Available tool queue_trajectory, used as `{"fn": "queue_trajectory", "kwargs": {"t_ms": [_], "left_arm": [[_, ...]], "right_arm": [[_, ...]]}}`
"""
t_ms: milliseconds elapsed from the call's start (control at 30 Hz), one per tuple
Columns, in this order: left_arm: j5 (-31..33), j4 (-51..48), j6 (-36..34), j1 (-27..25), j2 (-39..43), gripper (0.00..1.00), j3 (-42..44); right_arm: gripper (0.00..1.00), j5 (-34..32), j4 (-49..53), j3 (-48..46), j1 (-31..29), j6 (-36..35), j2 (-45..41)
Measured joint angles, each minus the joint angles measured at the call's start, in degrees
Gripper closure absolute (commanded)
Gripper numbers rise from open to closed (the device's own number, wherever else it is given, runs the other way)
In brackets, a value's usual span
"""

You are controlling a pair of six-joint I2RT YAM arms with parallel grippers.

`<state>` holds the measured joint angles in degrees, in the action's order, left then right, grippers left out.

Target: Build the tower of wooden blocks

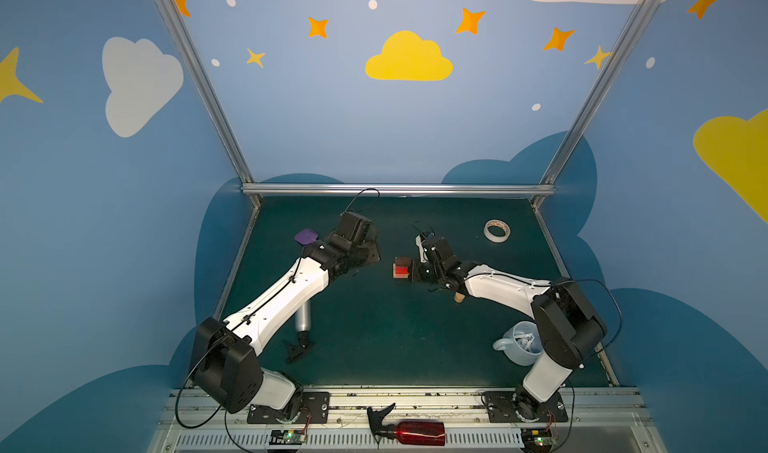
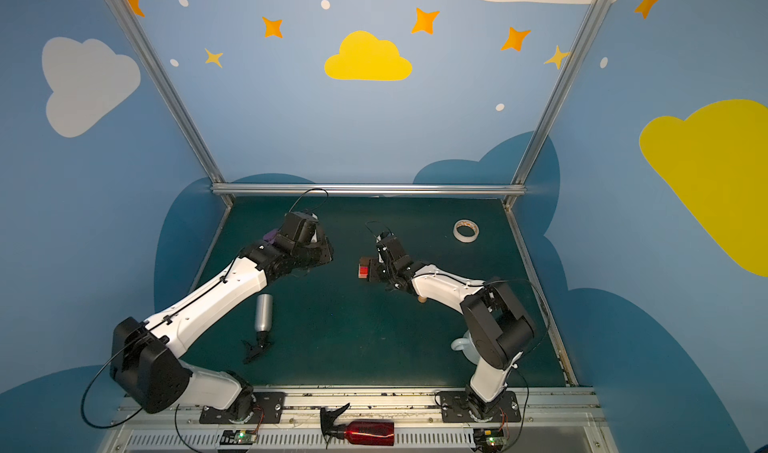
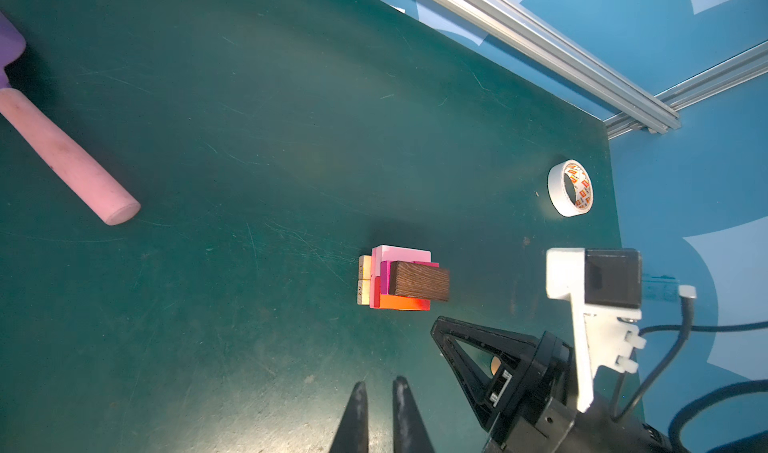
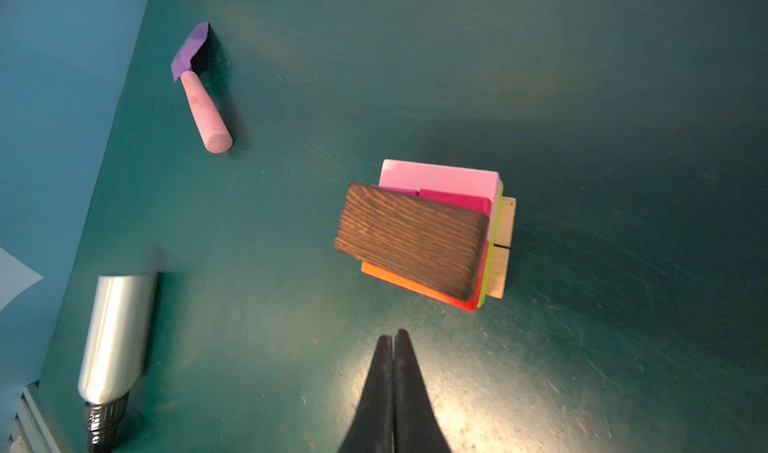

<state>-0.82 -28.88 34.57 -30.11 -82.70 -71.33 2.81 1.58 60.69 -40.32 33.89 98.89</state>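
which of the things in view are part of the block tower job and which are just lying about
Part of the job:
- the tower, with the brown block on top
- the tan cylinder, loose, not yet on it

Just lying about:
- purple toy spatula
- white tape roll
- silver spray bottle
- pale mug
- red spray bottle

Robot lab cell w/ alu frame (image 1: 399, 189), cloud-painted blue walls (image 1: 332, 118), green mat (image 1: 395, 338), 2 bench-mounted arms (image 1: 286, 293).
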Motion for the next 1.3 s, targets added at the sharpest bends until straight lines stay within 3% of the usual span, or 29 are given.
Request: {"fn": "queue_trajectory", "kwargs": {"t_ms": [1300], "left_arm": [[0.0,0.0,0.0,0.1,0.0,0.86,0.0]], "right_arm": [[1.0,1.2,-0.1,0.2,1.2,0.2,2.8]]}}
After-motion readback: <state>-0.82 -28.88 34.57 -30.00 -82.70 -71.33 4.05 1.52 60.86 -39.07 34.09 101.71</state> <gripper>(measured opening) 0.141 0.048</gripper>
